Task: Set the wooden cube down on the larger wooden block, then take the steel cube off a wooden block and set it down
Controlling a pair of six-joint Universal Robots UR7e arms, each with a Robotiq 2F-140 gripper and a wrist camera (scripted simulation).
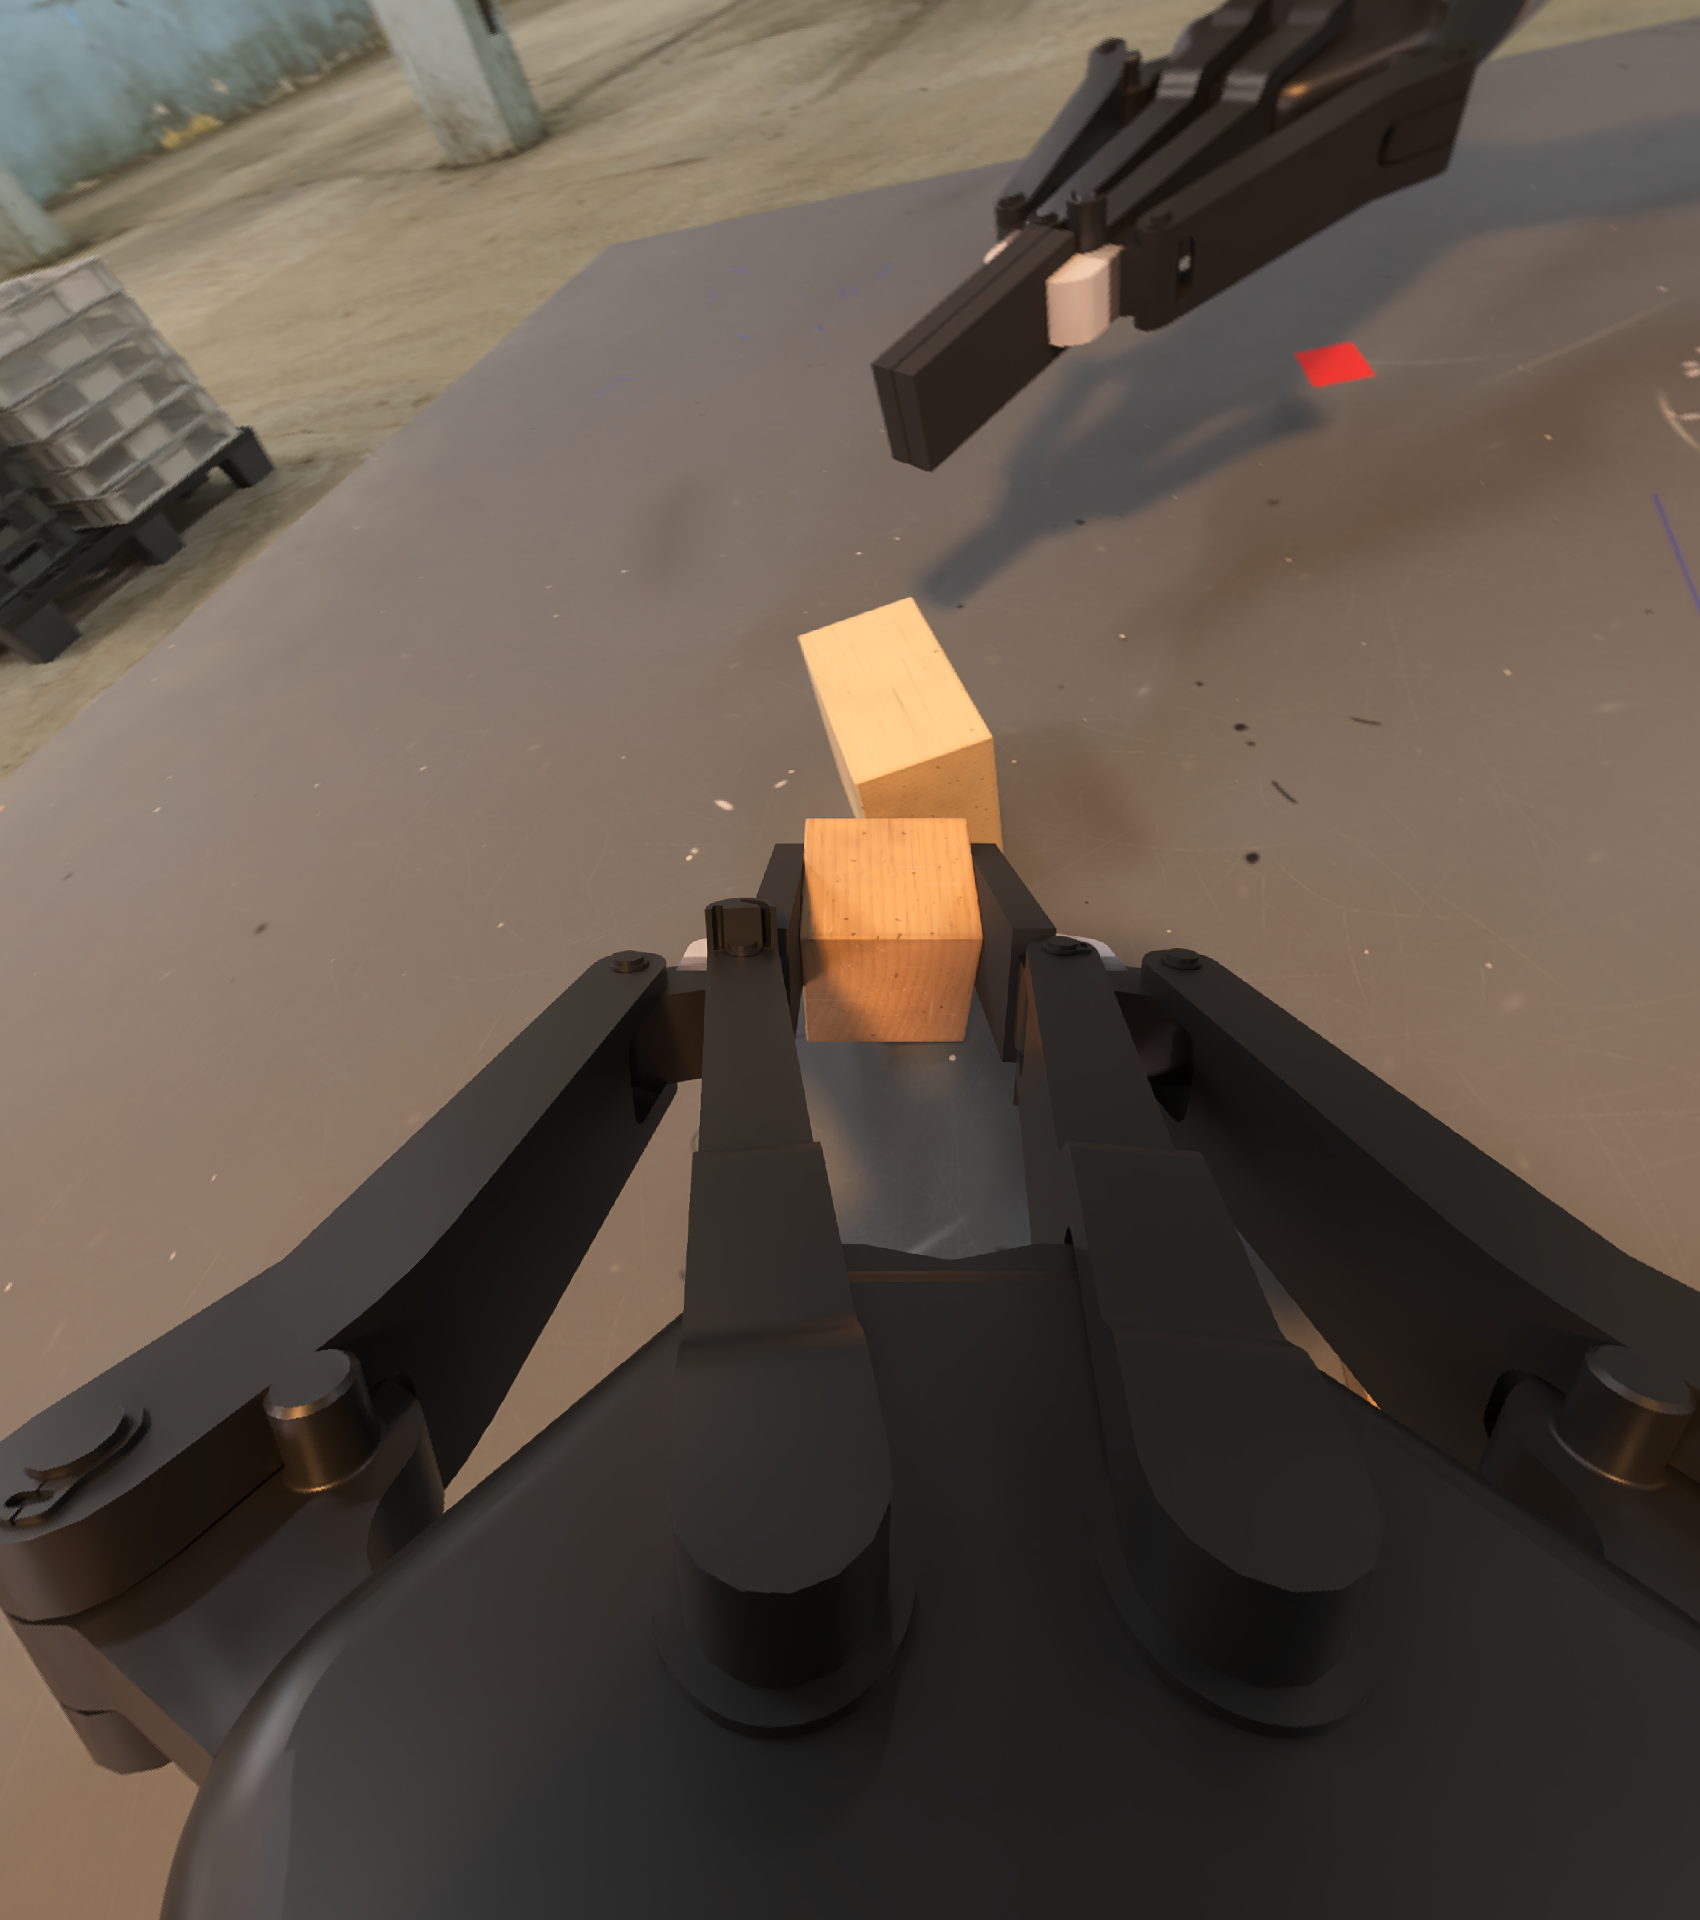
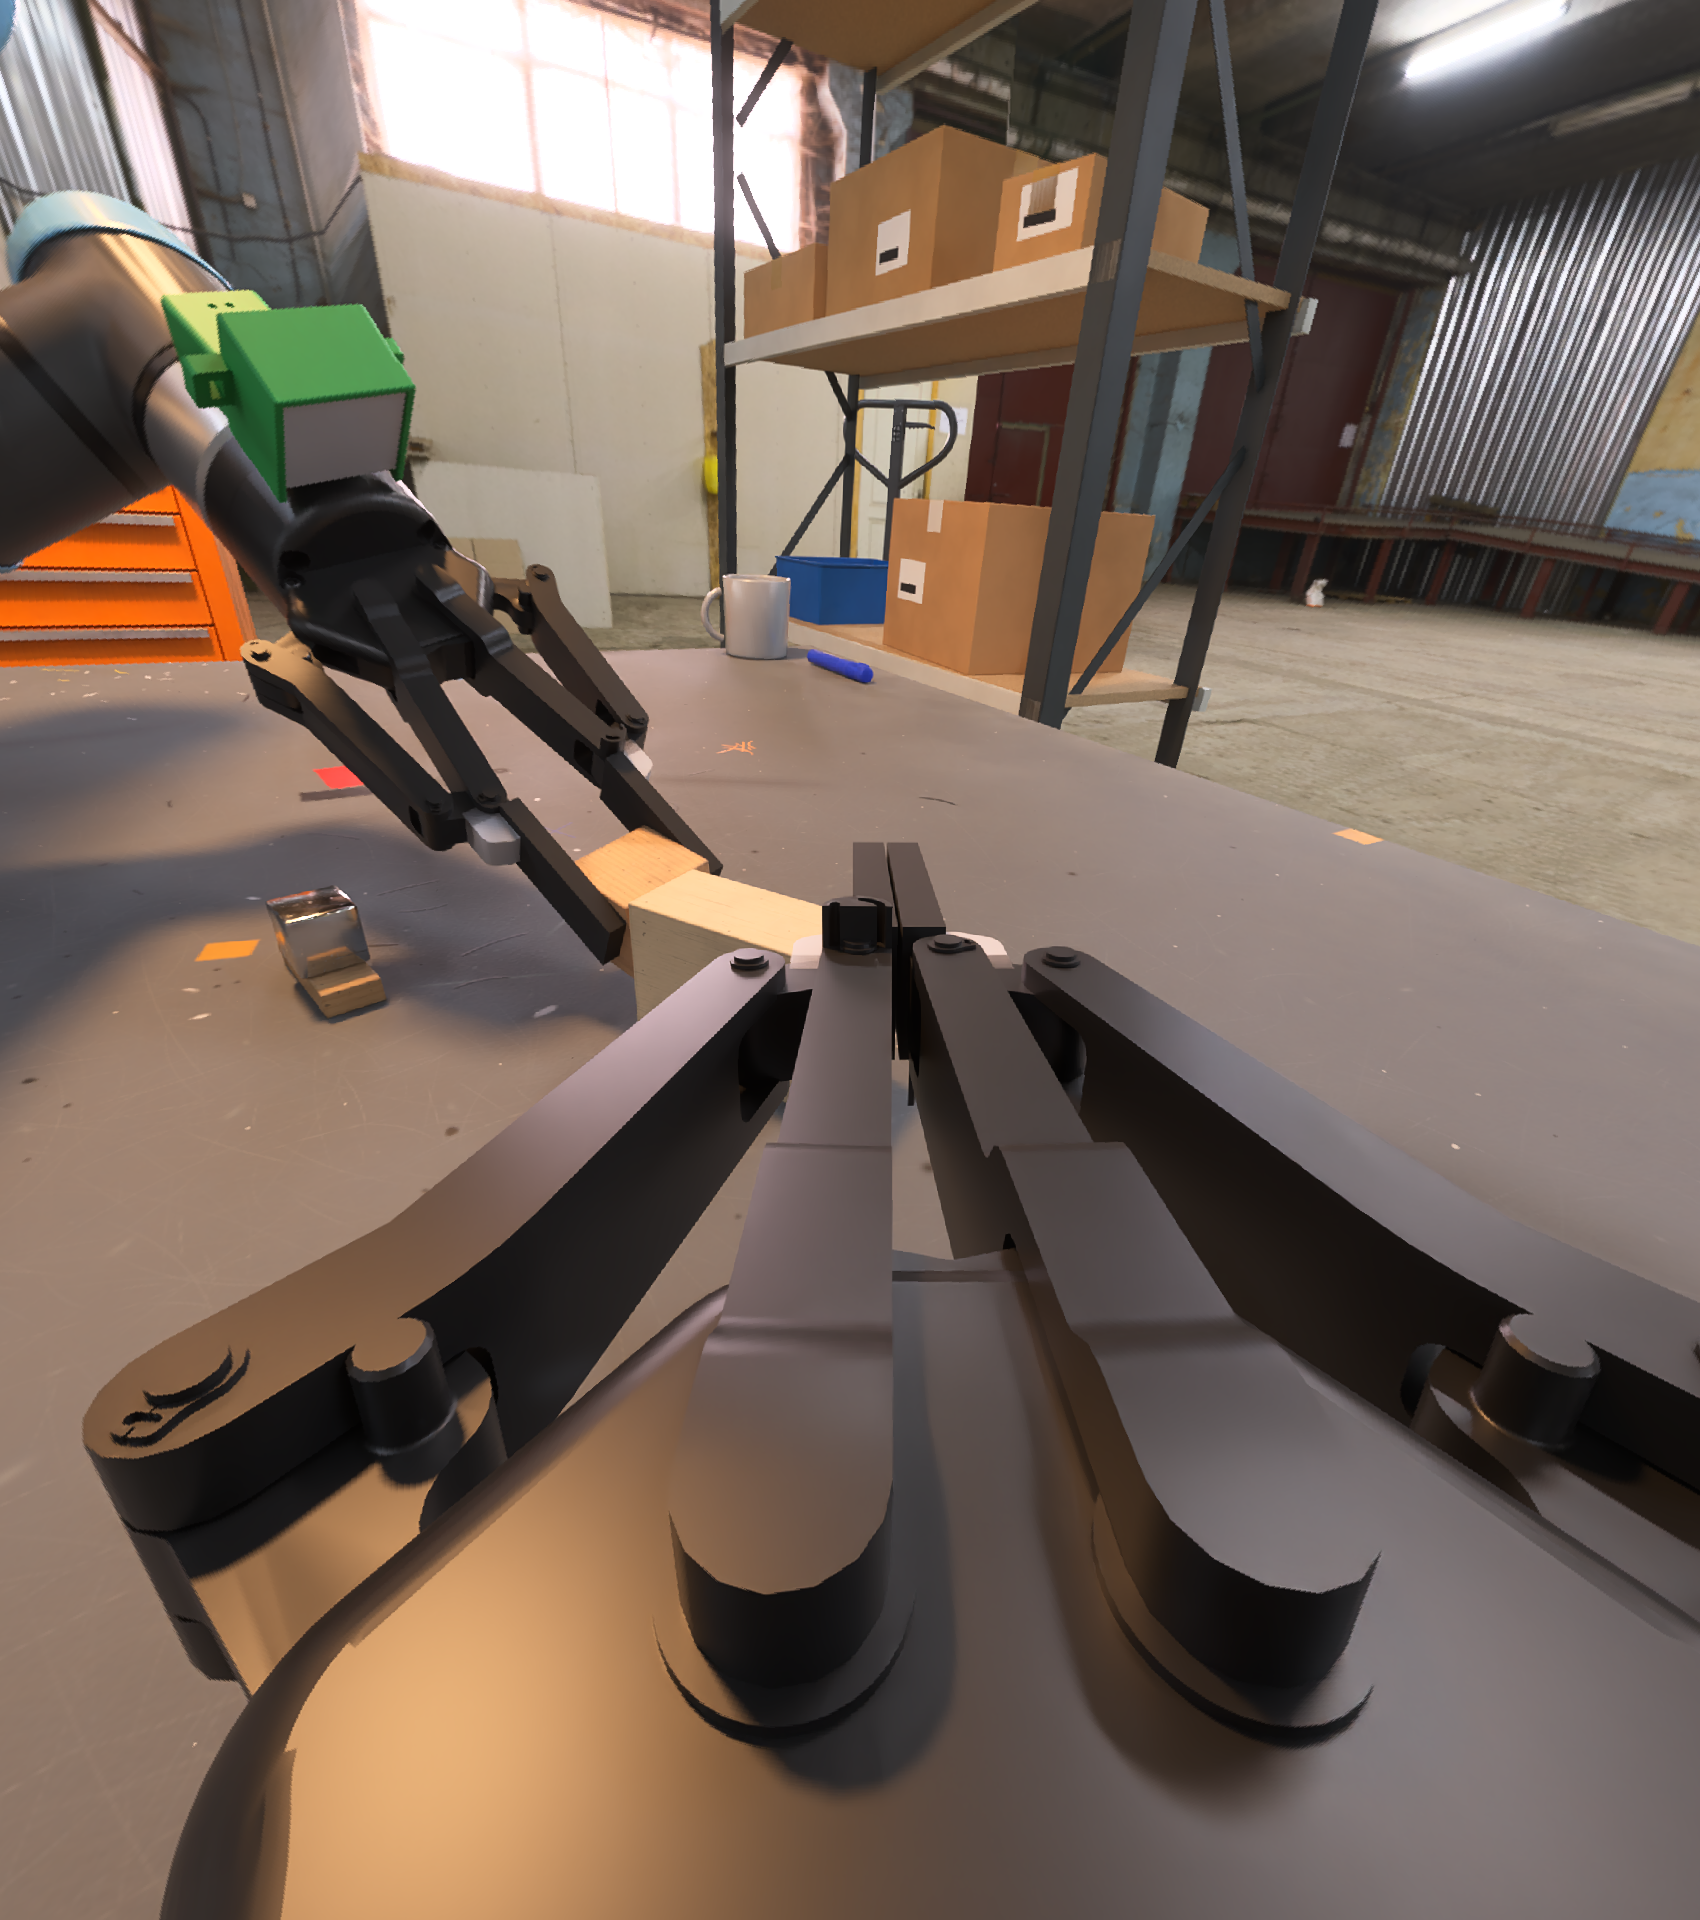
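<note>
My left gripper (image 1: 887, 894) is shut on the wooden cube (image 1: 887, 935) and holds it just in front of the larger wooden block (image 1: 903, 717), which stands on the grey table (image 1: 358, 935). In the right wrist view the left gripper (image 2: 659, 904) holds the cube (image 2: 638, 862) close beside the larger block (image 2: 721, 925); I cannot tell whether they touch. The steel cube (image 2: 316, 925) sits on a small wooden block (image 2: 352, 992) farther left. My right gripper (image 2: 893, 883) is shut and empty, hovering above the table near the larger block; it also shows in the left wrist view (image 1: 929, 416).
A white mug (image 2: 758, 613) and a blue marker (image 2: 841, 665) lie at the table's far edge. A shelf rack (image 2: 1085, 436) with cardboard boxes stands behind it. A red patch (image 1: 1334, 366) marks the table. Stacked crates on a pallet (image 1: 46, 436) stand on the floor.
</note>
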